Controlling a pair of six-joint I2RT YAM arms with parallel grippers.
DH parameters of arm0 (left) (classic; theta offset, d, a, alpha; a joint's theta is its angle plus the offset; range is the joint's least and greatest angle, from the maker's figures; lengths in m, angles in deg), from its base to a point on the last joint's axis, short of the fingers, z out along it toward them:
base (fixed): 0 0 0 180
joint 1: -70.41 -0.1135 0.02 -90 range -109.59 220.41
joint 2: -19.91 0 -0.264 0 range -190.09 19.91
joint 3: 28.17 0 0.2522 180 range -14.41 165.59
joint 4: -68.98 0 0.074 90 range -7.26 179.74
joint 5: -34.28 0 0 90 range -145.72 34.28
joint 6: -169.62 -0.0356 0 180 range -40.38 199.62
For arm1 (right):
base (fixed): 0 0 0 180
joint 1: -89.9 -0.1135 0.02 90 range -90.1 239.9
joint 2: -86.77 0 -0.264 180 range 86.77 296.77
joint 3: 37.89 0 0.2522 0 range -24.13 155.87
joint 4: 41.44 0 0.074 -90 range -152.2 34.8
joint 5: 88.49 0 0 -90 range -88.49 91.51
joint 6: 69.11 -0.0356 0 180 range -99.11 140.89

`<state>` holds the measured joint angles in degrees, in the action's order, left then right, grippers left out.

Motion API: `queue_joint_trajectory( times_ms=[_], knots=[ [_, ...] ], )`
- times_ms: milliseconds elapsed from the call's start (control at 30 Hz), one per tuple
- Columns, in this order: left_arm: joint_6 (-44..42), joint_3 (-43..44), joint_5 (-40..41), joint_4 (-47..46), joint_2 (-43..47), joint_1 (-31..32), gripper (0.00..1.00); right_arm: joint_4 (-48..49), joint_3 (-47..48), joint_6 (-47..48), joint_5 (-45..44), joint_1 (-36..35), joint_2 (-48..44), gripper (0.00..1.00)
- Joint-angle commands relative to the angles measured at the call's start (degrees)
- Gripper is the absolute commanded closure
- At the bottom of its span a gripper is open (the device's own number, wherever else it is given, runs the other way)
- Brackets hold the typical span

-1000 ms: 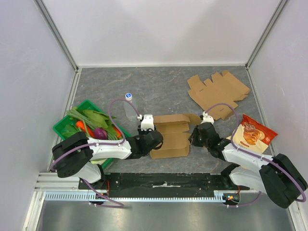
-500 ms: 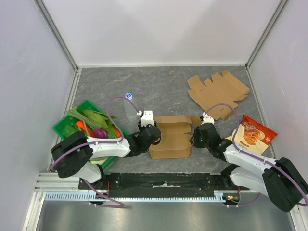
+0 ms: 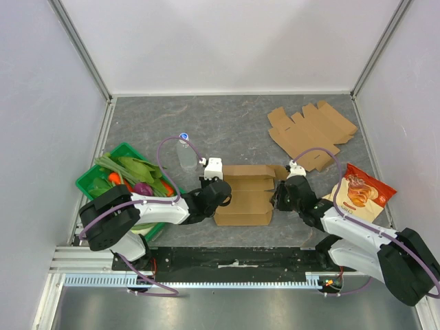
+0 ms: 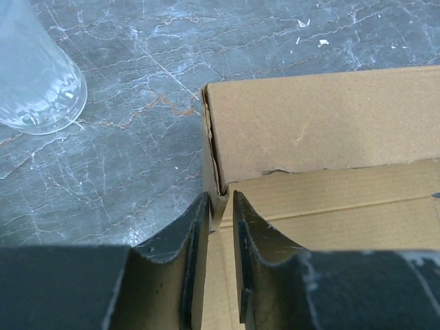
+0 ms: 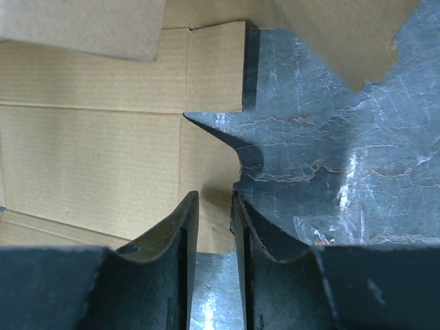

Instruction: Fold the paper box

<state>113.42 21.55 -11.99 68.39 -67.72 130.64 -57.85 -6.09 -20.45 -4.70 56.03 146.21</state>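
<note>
Nearest me, my left pincer (image 4: 220, 196) has slid a little farther along the paper box (image 3: 244, 196) and drawn in. It now pinches the box's left wall just beside the corner. My right pincer (image 5: 214, 194) has hardly shifted; set narrow, it straddles the edge of the right end flap, but I judge it is not yet gripping it. The box sits half-formed on the desk (image 3: 206, 130) between my arms, its top open. Once both ends are held, I reckon the walls can be folded up next. Beyond stand a bottle (image 3: 184, 152), a green tray (image 3: 89, 180), a snack bag (image 3: 361, 192) and, farthest, a flat cardboard blank (image 3: 309, 134).
</note>
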Motion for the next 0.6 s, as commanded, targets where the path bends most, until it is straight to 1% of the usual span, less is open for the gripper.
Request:
queue_joint_trajectory(
  times_ms=[0, 67, 267, 400, 467, 500, 533, 567],
  knots=[
    [-0.49, 1.13, 5.40, -4.10, -0.78, -0.02, 0.71, 0.19, 2.00, 0.39, 0.42, 0.38, -2.13, 0.66],
    [-1.27, 0.51, 5.93, -6.56, -1.13, -0.02, 0.67, 0.19, 2.26, 0.65, 0.59, 0.56, -2.75, 0.65],
    [-4.35, -0.02, 5.85, -11.57, -2.71, 0.07, 0.65, -2.09, 3.66, 0.74, 0.33, 0.82, -5.38, 0.64],
    [-4.97, -0.02, 5.76, -12.19, -3.15, 0.15, 0.74, -7.09, 6.38, 2.75, -2.66, 2.13, -7.49, 0.62],
    [-5.41, -0.28, 5.84, -13.15, -3.16, 0.07, 0.81, -7.10, 7.44, 3.28, -1.44, 4.15, -7.76, 0.61],
    [-5.50, -0.37, 6.02, -13.16, -3.07, 0.07, 0.85, -6.58, 7.71, 3.98, -0.82, 4.60, -7.50, 0.61],
    [-5.41, -0.54, 6.37, -13.25, -2.98, 0.07, 0.92, -6.05, 8.14, 4.42, -0.46, 4.95, -6.89, 0.61],
    [-5.15, -0.55, 6.72, -13.25, -2.98, 0.07, 0.95, -5.70, 8.41, 5.12, -0.98, 5.13, -6.53, 0.61]
  ],
)
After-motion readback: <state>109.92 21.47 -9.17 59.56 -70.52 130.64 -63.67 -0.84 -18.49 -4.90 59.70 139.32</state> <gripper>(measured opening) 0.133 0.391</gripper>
